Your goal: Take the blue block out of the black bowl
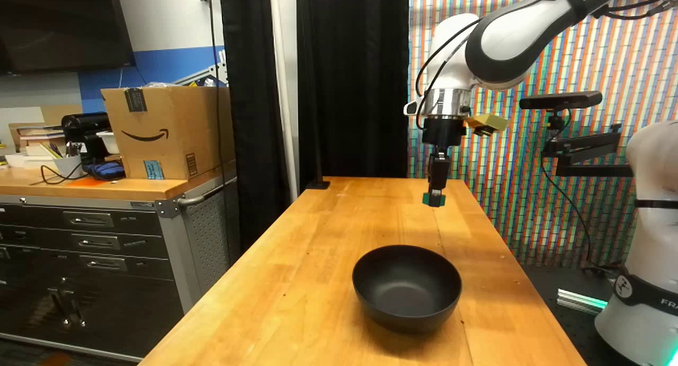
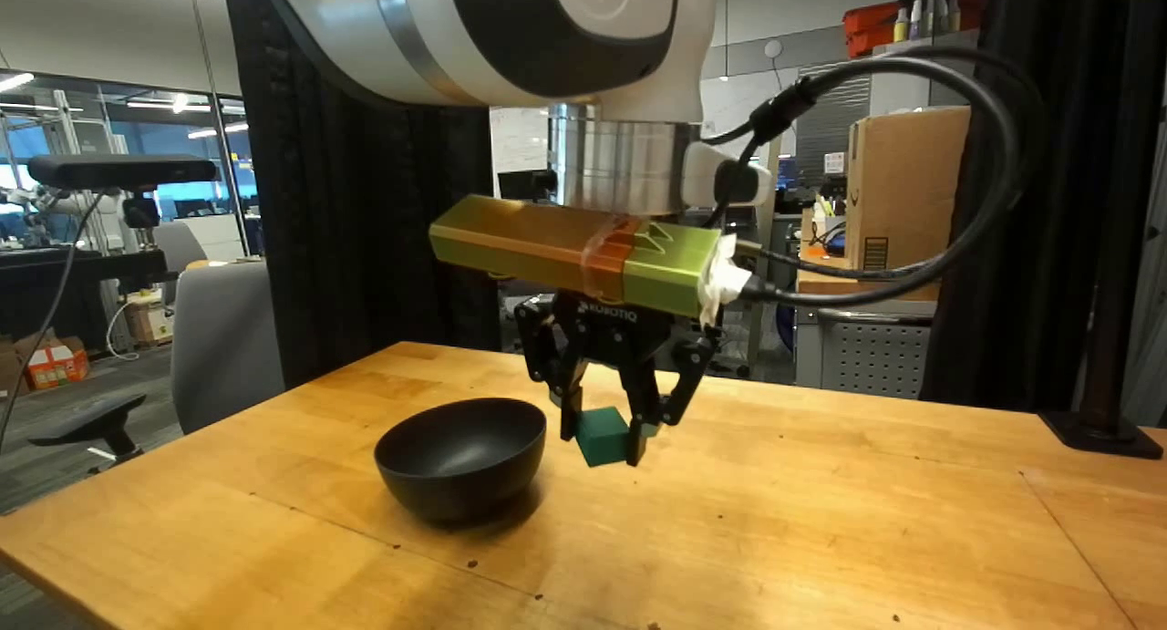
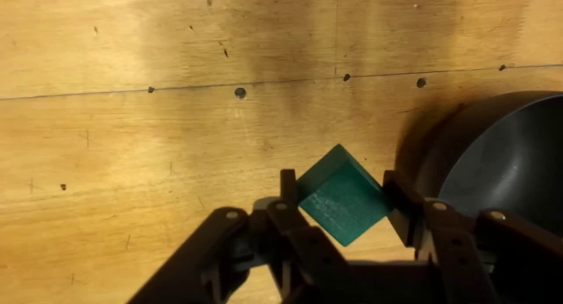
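The blue block (image 2: pixel 603 438), a small teal cube, is pinched by two opposite corner edges between the fingertips of my gripper (image 2: pixel 605 436). In the wrist view the block (image 3: pixel 344 207) sits turned like a diamond between both fingers of the gripper (image 3: pixel 343 193). The block is held in the air above the table, outside the bowl. In an exterior view the block (image 1: pixel 426 199) is mostly hidden behind a finger. The black bowl (image 1: pixel 405 323) stands upright on the table and its visible inside is empty. It also shows beside the gripper in an exterior view (image 2: pixel 456 502) and at the right of the wrist view (image 3: pixel 446 139).
The wooden table (image 1: pixel 296 281) spreads around the bowl. A black stand base (image 2: pixel 1099 434) sits at the table's edge. Black curtains (image 1: pixel 355 90) hang behind the table. A cabinet with a cardboard box (image 1: pixel 159 133) stands off to the side.
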Action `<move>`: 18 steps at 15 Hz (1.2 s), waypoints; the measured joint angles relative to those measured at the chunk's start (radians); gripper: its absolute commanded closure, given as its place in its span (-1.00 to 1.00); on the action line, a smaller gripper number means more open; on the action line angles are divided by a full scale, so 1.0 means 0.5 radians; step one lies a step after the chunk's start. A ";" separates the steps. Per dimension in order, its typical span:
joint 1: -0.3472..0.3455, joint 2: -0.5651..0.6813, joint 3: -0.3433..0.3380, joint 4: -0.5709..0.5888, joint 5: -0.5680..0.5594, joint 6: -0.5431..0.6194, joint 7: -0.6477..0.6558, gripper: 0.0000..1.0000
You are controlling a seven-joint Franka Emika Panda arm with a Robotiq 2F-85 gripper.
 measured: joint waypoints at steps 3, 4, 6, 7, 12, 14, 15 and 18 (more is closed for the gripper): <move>-0.004 0.120 -0.017 0.042 0.008 0.035 -0.039 0.46; -0.004 0.161 -0.017 0.061 0.014 0.044 -0.048 0.46; -0.004 0.246 -0.017 0.101 0.028 0.067 -0.065 0.46; -0.004 0.290 -0.017 0.123 0.038 0.072 -0.074 0.46; -0.004 0.501 -0.016 0.213 0.107 0.126 -0.138 0.46; -0.004 0.587 -0.015 0.232 0.149 0.165 -0.172 0.46; -0.004 0.630 -0.014 0.241 0.171 0.186 -0.189 0.46; -0.007 0.743 -0.008 0.271 0.212 0.229 -0.227 0.44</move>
